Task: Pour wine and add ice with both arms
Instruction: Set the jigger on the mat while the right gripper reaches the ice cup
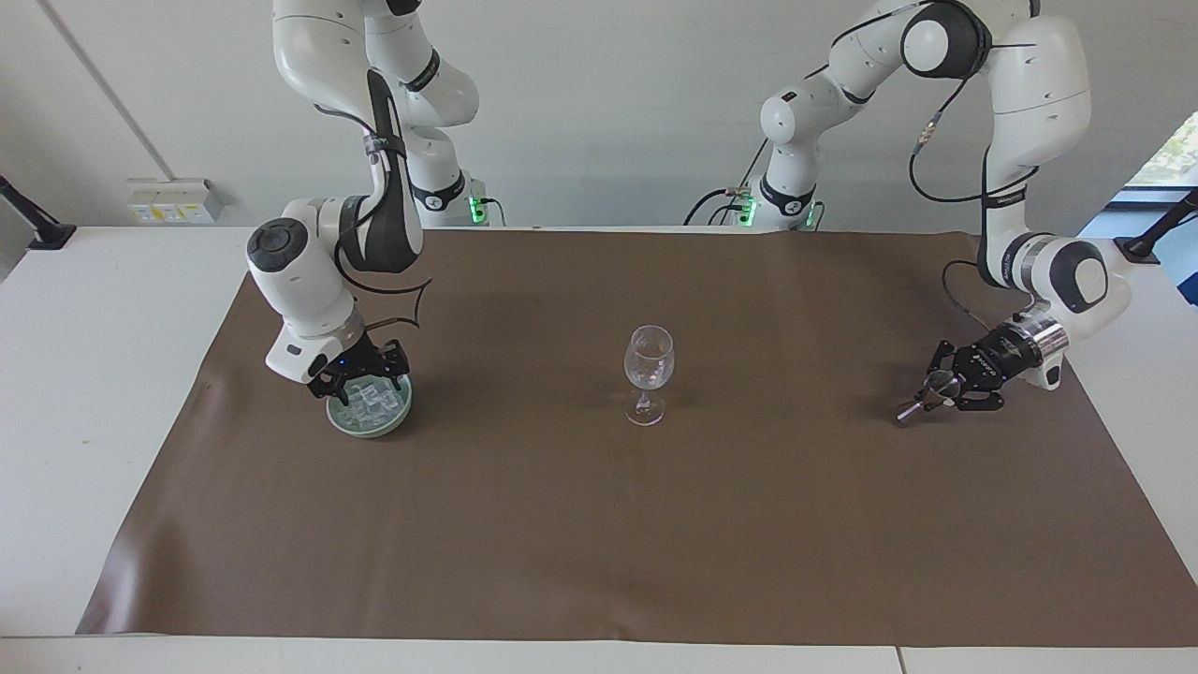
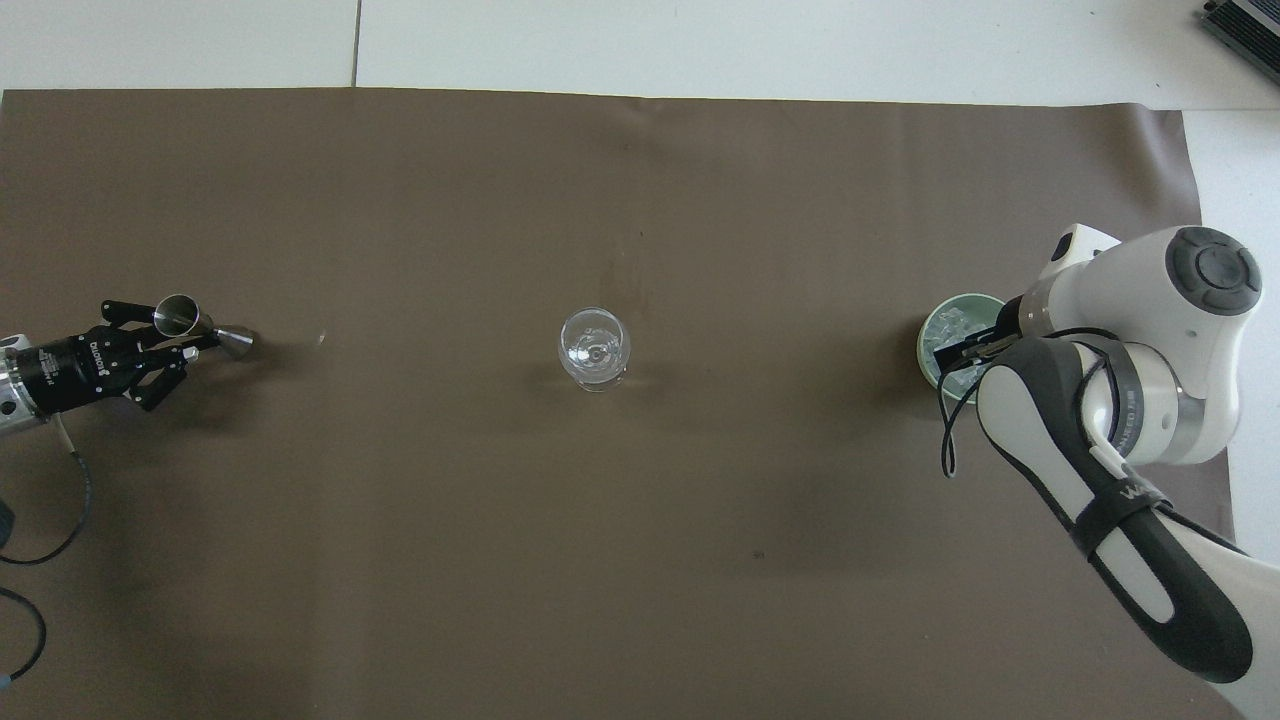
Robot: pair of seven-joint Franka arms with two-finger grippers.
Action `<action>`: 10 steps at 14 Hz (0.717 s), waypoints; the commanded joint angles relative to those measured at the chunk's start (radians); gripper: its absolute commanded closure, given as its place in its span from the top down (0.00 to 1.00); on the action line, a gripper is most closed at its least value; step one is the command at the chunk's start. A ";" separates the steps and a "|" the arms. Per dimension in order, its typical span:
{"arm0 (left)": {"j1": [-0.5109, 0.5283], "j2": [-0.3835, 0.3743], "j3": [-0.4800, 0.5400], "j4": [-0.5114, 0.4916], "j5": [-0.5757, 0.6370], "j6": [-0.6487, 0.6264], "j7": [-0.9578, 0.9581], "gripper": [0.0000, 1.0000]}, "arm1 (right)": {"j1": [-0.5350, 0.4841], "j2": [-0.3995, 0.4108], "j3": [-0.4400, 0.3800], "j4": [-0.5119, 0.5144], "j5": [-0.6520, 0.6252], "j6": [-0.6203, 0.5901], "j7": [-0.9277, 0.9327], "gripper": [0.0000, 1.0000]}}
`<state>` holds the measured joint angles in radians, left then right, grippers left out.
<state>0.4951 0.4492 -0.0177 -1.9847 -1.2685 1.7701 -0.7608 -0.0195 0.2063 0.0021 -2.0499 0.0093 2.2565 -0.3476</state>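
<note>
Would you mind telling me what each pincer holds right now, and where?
Left pincer grips the metal jigger at its waist. Right pincer, in the ice bowl: nothing yet.

A brown mat (image 1: 599, 524) covers most of the white table (image 1: 84, 374). A wall socket strip (image 1: 173, 199) sits at the table's edge toward the right arm's end.

One high camera faced the robots across the surface (image 1: 599, 524); another looked steeply down from above their end. Both covered the same brown mat (image 2: 400, 200).
</note>
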 commanded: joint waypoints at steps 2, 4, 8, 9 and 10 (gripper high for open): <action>-0.020 -0.038 0.009 -0.051 -0.002 0.035 0.038 0.14 | -0.007 -0.007 0.001 -0.029 -0.017 0.021 -0.031 0.80; -0.021 -0.038 0.009 -0.049 0.000 0.037 0.038 0.60 | -0.008 -0.007 -0.001 -0.027 -0.018 0.023 -0.031 0.72; -0.012 -0.024 0.009 -0.007 0.053 0.032 0.040 1.00 | -0.010 -0.002 -0.001 -0.019 -0.025 0.023 -0.031 0.59; -0.010 -0.021 0.009 0.007 0.076 0.032 0.055 1.00 | -0.010 -0.001 -0.001 -0.018 -0.025 0.023 -0.031 0.56; -0.007 -0.020 0.009 0.023 0.107 0.031 0.090 1.00 | -0.010 -0.001 -0.001 -0.016 -0.025 0.023 -0.031 0.55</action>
<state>0.4891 0.4427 -0.0146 -1.9777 -1.2095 1.7898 -0.7056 -0.0196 0.2062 -0.0012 -2.0611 -0.0047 2.2599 -0.3489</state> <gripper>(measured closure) 0.189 0.401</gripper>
